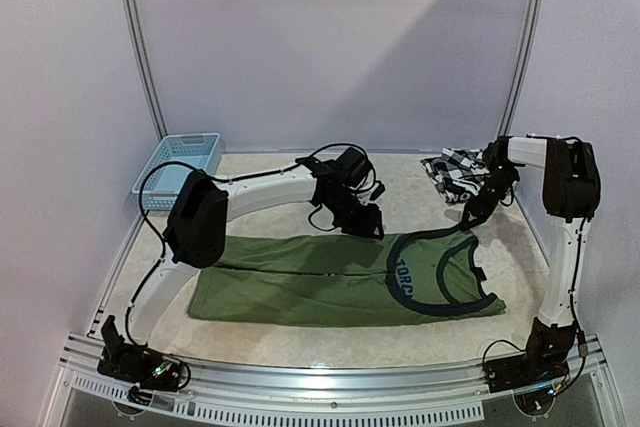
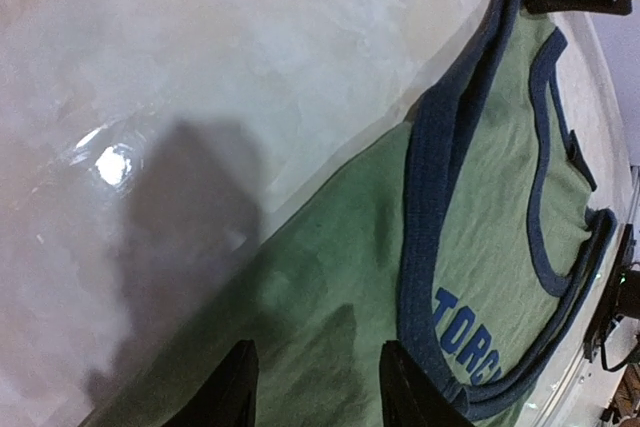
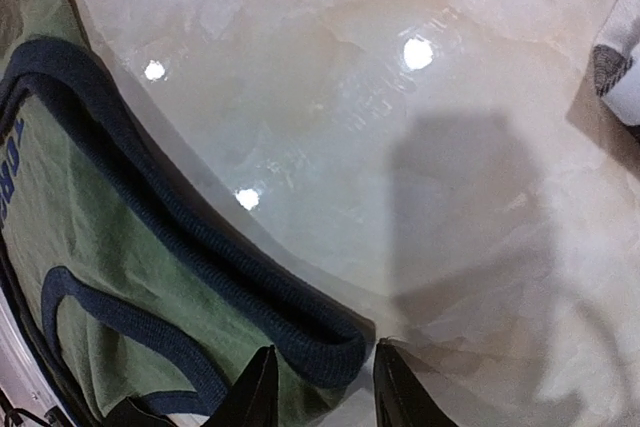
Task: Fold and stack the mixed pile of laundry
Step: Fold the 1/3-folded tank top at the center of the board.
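Note:
The olive-green sleeveless shirt (image 1: 330, 282) lies spread flat across the middle of the table, its blue-lettered chest and dark blue trim (image 2: 425, 207) toward the right. The black-and-white checked shirt (image 1: 455, 172) sits crumpled at the back right, and only a pale edge of it (image 3: 620, 72) shows in the right wrist view. My left gripper (image 2: 318, 389) hovers open over the green cloth near its back edge, with nothing between its fingers. My right gripper (image 3: 322, 387) is open and straddles the folded end of a blue-trimmed shoulder strap (image 3: 325, 347). A thin gap shows beside the right finger.
A light blue lattice basket (image 1: 180, 162) stands at the back left corner. Pale walls and a metal frame enclose the table. Bare marbled tabletop (image 3: 400, 147) stretches behind the green shirt, between it and the checked shirt.

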Controlling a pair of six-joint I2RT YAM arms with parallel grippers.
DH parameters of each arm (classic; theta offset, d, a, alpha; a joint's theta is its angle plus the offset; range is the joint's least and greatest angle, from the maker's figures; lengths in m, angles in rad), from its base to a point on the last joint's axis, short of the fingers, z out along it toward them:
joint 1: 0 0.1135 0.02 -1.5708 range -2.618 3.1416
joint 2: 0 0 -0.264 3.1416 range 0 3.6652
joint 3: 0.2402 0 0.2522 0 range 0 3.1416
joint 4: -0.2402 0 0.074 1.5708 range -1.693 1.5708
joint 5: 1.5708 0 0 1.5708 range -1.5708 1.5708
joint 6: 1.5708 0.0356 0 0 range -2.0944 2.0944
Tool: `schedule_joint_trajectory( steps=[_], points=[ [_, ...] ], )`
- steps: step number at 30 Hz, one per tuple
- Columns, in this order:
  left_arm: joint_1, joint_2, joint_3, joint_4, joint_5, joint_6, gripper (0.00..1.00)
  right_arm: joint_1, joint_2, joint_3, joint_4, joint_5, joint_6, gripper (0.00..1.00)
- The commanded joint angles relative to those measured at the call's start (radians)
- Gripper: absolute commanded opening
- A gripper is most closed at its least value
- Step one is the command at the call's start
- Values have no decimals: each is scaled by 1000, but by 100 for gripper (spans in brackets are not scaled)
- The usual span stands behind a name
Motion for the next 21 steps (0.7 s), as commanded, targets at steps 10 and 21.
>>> schedule_joint_trajectory(
  steps=[10, 21],
  points=[
    [-35, 82, 66, 32, 50, -43, 42, -5, 40, 42, -55, -80, -127, 24],
    [-46, 90, 66, -6, 21, -22, 42, -21, -51, -103, 37, -90, -271, 6]
  ],
)
